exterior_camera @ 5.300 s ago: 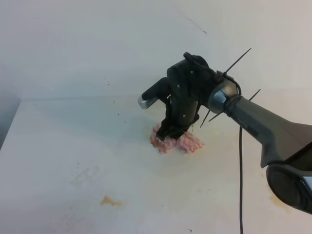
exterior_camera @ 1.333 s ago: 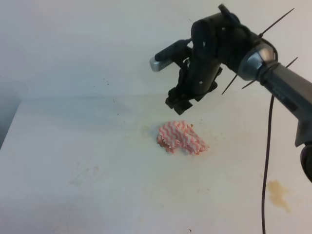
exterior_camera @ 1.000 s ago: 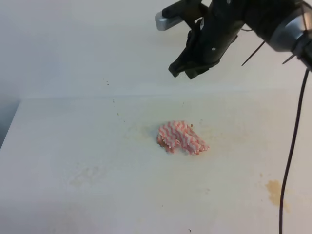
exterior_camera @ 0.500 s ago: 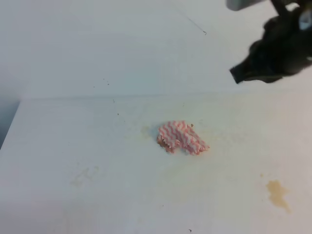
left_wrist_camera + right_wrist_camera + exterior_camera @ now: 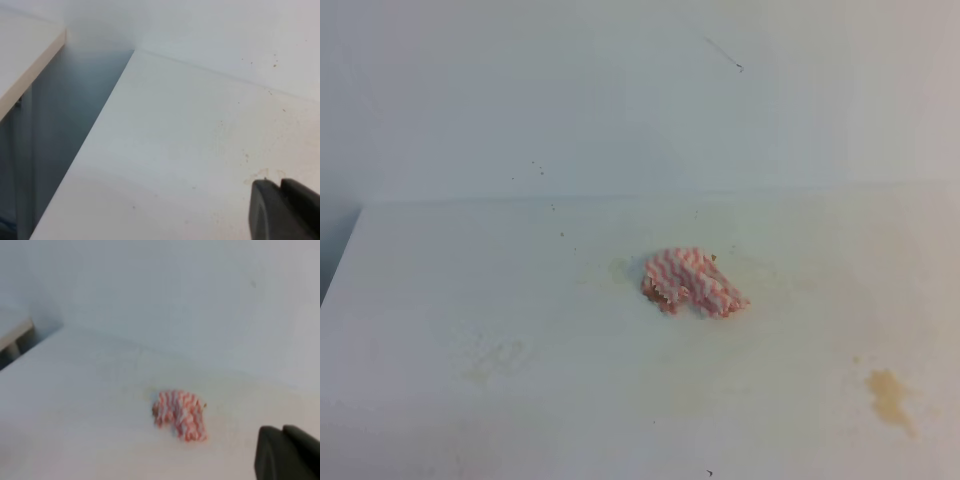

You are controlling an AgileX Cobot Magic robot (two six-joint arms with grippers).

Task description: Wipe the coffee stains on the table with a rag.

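Observation:
The rag (image 5: 692, 282), pink-red and white zigzag striped, lies crumpled and alone near the middle of the white table (image 5: 520, 290). One tan-brown coffee stain (image 5: 888, 395) sits at the front right, well apart from the rag. Neither arm shows in the exterior high view. In the right wrist view the rag (image 5: 180, 414) lies far ahead of my right gripper (image 5: 282, 431), whose dark fingers are pressed together with nothing between them. My left gripper (image 5: 280, 184) shows at the lower right of its own view, fingers together, over bare tabletop.
Faint yellowish smears (image 5: 495, 360) mark the front left, and a pale smear (image 5: 618, 268) lies just left of the rag. The table's left edge (image 5: 95, 135) drops into a gap beside another white surface (image 5: 25, 55). A white wall stands behind.
The right arm, earlier above the rag, rose and swung off to the upper right, leaving the exterior view. Its jaws closed. The rag shifted slightly to the right.

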